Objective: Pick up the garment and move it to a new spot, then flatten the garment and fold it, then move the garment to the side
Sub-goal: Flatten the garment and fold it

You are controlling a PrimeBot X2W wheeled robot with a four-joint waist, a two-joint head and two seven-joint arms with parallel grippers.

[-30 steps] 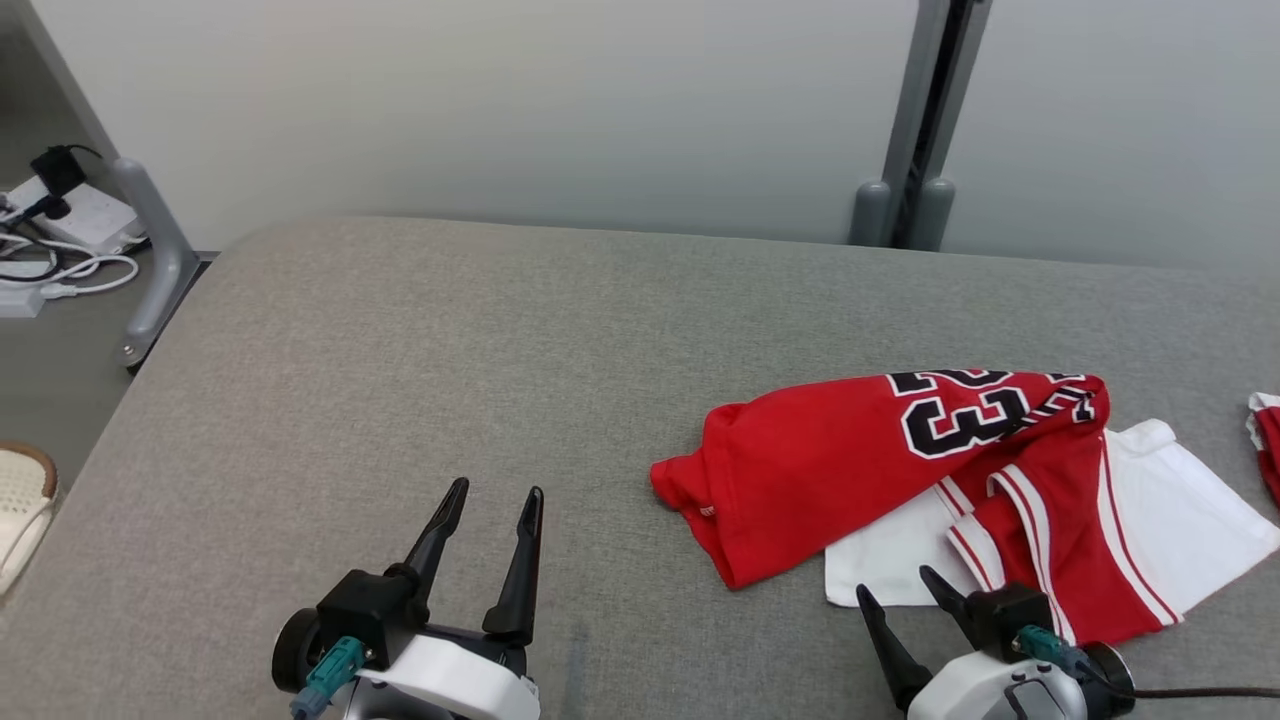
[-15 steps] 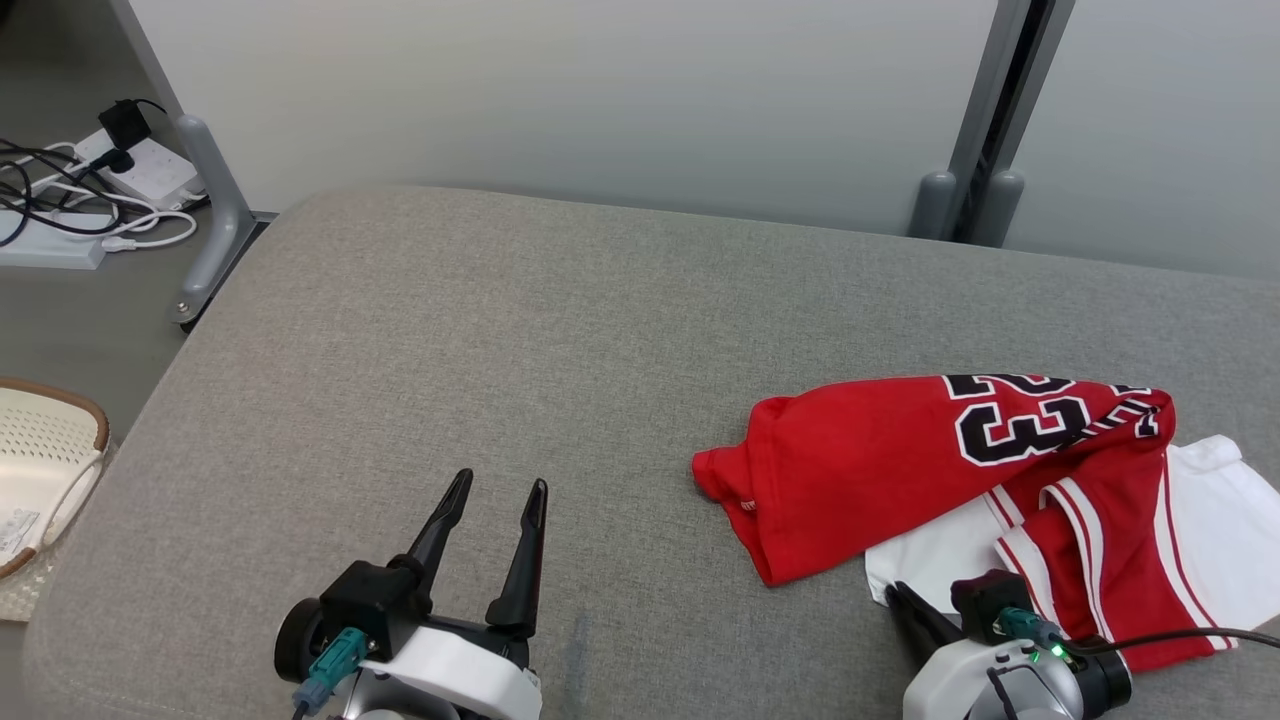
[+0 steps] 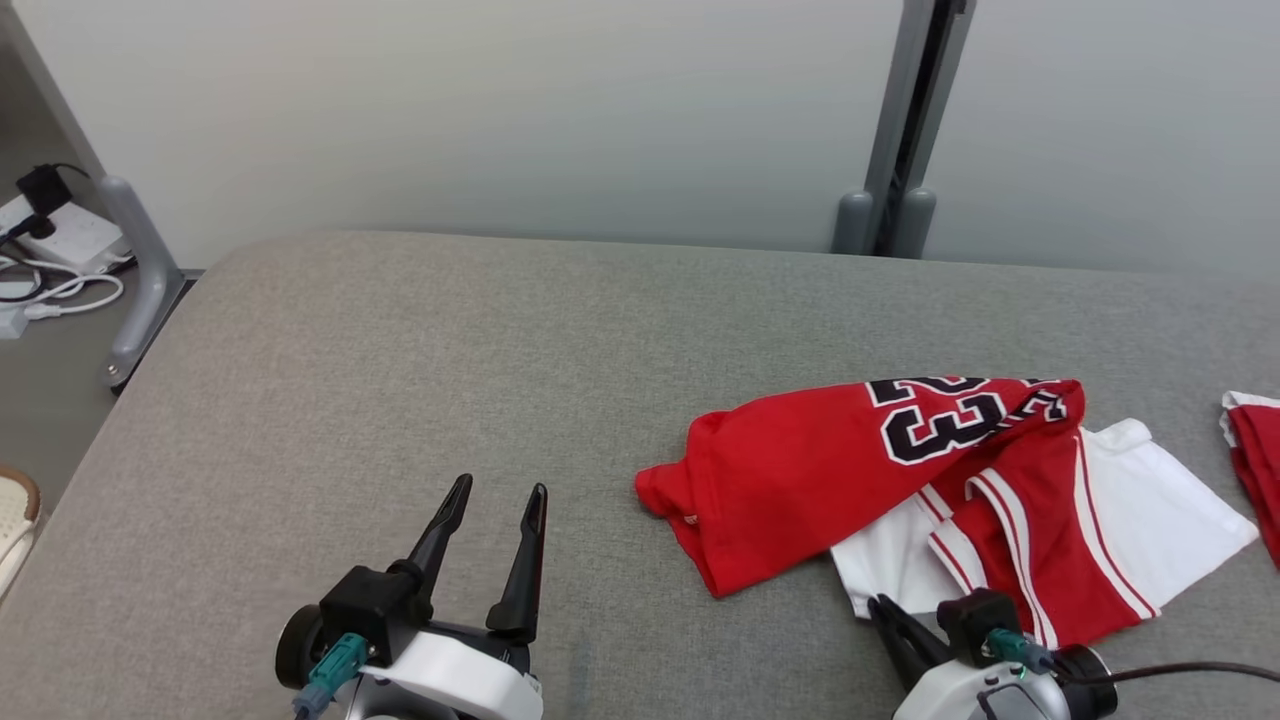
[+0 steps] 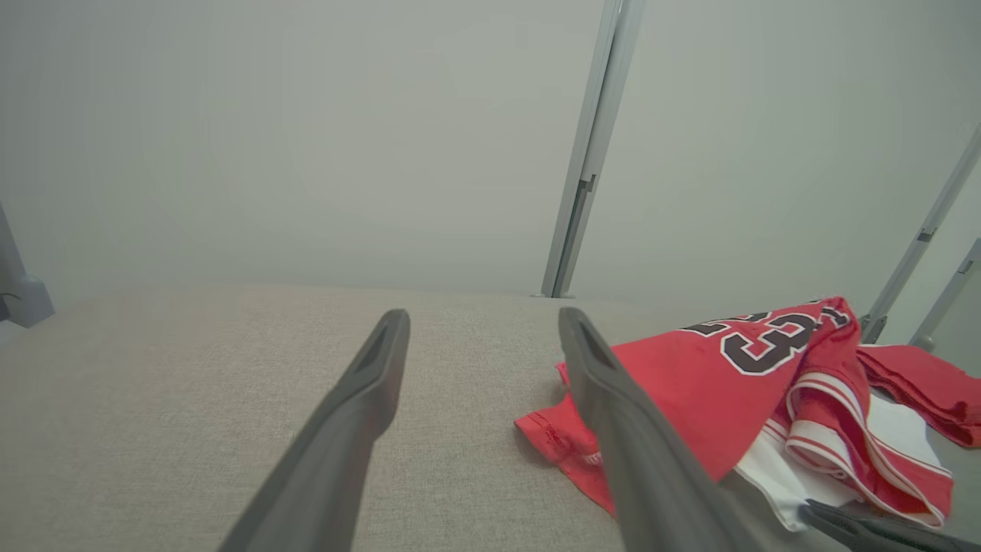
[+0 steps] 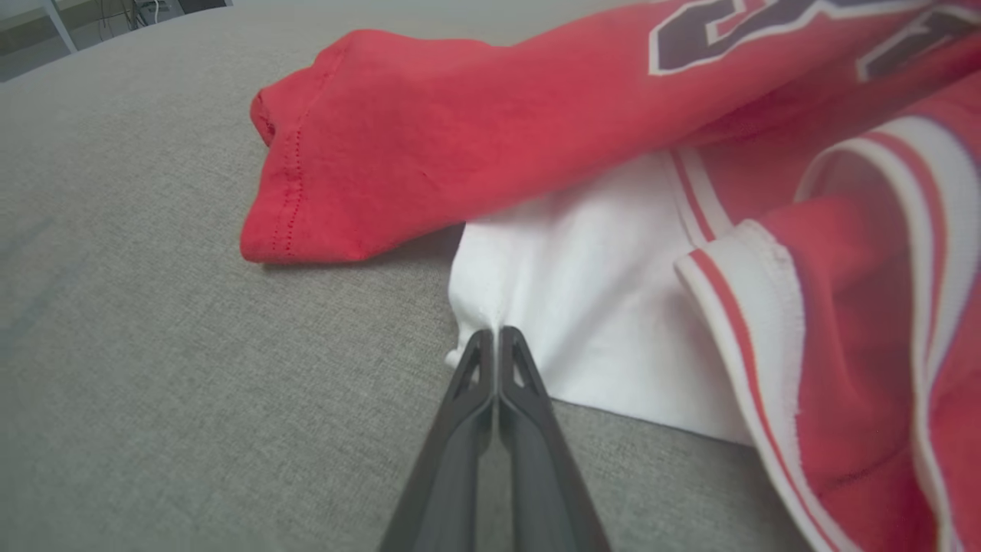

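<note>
Garment: your red and white knit jersey with black 23 numerals [image 3: 800, 480] lies crumpled on the grey woven padded surface [image 3: 400, 380], toward 4 o'clock in the head view. Its red body is slumped over a white panel.
Right jaws: your right gripper [image 5: 498, 333] is clenched, fingers pressed flat together on the near edge of the jersey's white corner [image 5: 582, 307]. The cloth puckers to a point right at the tips, so read it as a pinch on thin fabric.
Why there: that white corner is the loose edge nearest the arm, at 6 o'clock of the heap and free of the red fold. I judge it the easiest handle for lifting.
Left jaws: your left gripper [image 3: 498, 490] is released, fingers spread wide on nothing, at 7 o'clock of the head view.
Garment from left jaws: at about 2 o'clock and well apart, with the red hemmed end nearest.
Why left waits: probably to leave the lift room and be ready for a second corner.
Step in hand: the pick-up. The grip looks made, but the cloth is not lifted.
Watch: one thin layer may slip. A second red cloth [image 3: 1255, 450] lies apart at 3 o'clock, so steer clear of it.
</note>
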